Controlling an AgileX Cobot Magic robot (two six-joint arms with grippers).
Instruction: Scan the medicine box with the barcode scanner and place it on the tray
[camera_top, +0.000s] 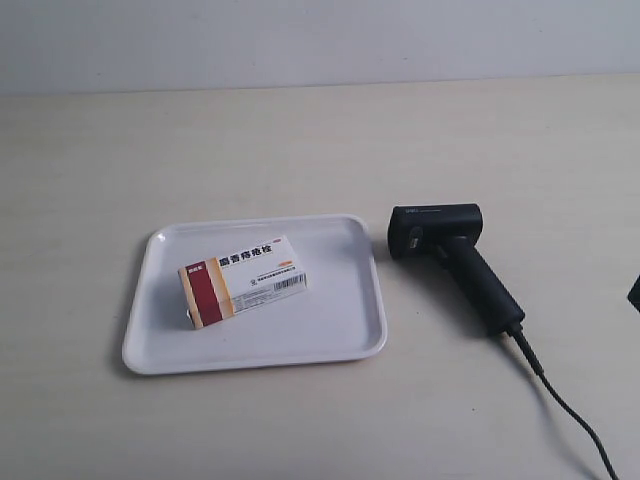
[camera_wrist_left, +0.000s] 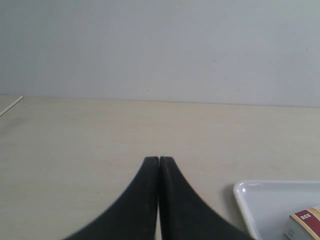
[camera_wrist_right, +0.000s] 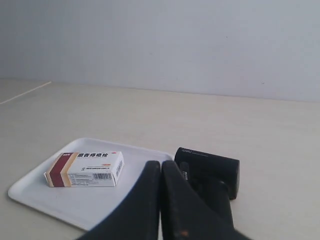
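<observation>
Exterior view: a white tray (camera_top: 150, 335) lies flat on a pale wood-grain table (camera_top: 320, 140). The medicine box (camera_top: 242, 280) rests inside the tray, lying flat and slightly askew to the tray's edges, nearer the tray's side away from the scanner. The box's dark-red and orange-yellow bands sit at the end farther from the scanner; its black lettering faces up and its barcode is on the long side face turned toward the camera. The black barcode scanner (camera_top: 455, 262) lies on its side on the table just beside the tray, apart from its rim, with the blocky head close to the tray's far corner and the handle angling away from the tray. A black cable (camera_top: 560, 405) runs from the handle's end out of the picture. Neither arm appears in this view, save a small dark shape at the picture's right edge that cannot be identified.

Left wrist view: the left end effector (camera_wrist_left: 158, 162) has its two black fingers pressed together with nothing between them, above bare table. One corner of the tray (camera_wrist_left: 242, 192) and one end of the box (camera_wrist_left: 304, 225) appear beside it.

Right wrist view: the right end effector (camera_wrist_right: 160, 167) is likewise closed and empty. Beyond it lie the tray (camera_wrist_right: 30, 192) with the box (camera_wrist_right: 86, 169) in it, and the scanner (camera_wrist_right: 210, 167) close beside the tray.
</observation>
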